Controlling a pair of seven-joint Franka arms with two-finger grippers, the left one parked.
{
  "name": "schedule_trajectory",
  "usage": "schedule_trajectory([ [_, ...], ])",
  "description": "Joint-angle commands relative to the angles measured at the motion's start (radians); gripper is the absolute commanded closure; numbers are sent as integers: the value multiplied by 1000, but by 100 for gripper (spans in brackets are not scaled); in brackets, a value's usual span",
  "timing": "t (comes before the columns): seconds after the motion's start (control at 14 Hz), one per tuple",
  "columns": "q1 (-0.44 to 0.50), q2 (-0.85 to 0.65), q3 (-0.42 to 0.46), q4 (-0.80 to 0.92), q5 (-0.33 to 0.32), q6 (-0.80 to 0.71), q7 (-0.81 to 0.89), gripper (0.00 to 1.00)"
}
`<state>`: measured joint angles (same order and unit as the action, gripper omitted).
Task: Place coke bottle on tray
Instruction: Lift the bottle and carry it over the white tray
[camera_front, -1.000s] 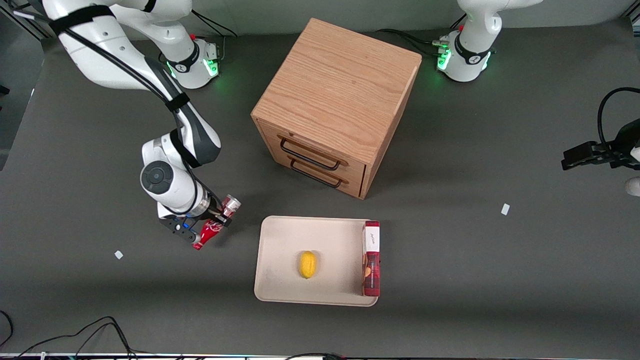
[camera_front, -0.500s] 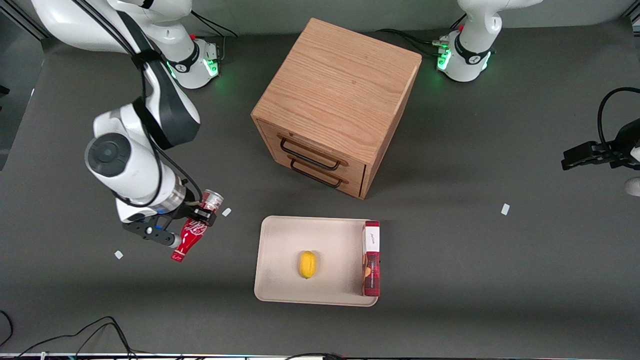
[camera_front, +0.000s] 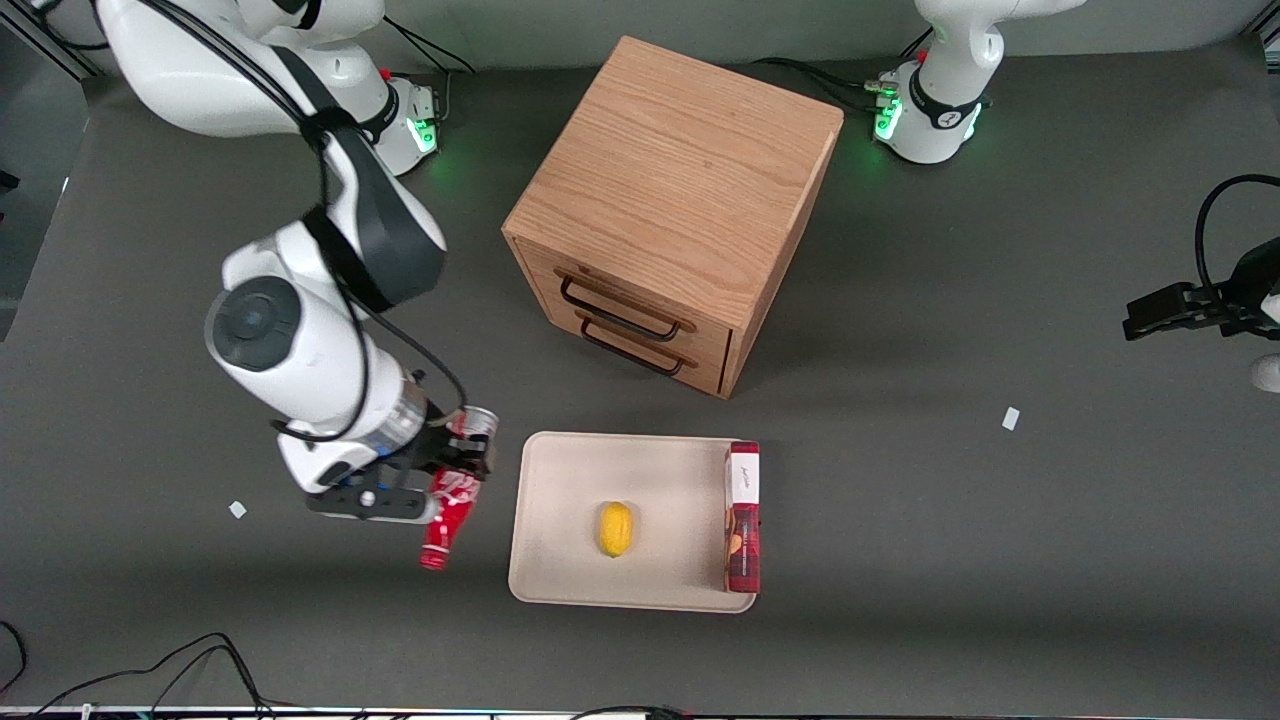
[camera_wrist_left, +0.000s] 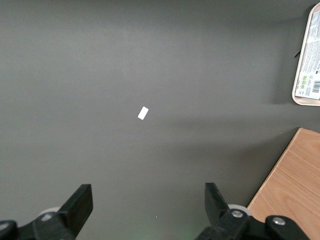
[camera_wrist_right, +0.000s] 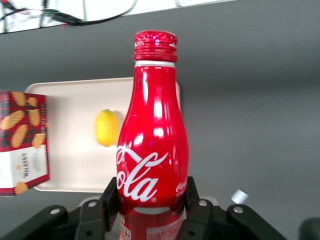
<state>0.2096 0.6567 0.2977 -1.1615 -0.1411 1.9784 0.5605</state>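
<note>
Red coke bottle (camera_front: 447, 510) with white script, held tilted above table in gripper (camera_front: 440, 490), just beside cream tray (camera_front: 560, 500).

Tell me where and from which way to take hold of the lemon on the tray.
Grip the lemon across its narrow middle, coming straight down from above. It lies on the tray, its long axis pointing toward the front camera, with bare tray on both flanks for fingers. The claw is shut on the coke bottle beside the tray, so that likely goes down first.
</note>
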Motion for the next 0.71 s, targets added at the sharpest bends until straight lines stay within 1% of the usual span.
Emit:
schedule_trajectory([
  [0.0,48,134,18,98,-21,104,-45,100],
  [0.14,56,211,20,99,-20,235,-82,100],
  [0.21,59,233,18,98,-21,258,-93,100],
  [0.36,56,267,6,97,-21,263,-137,100],
  [0.64,45,343,5,92,-21,283,-149,100],
])
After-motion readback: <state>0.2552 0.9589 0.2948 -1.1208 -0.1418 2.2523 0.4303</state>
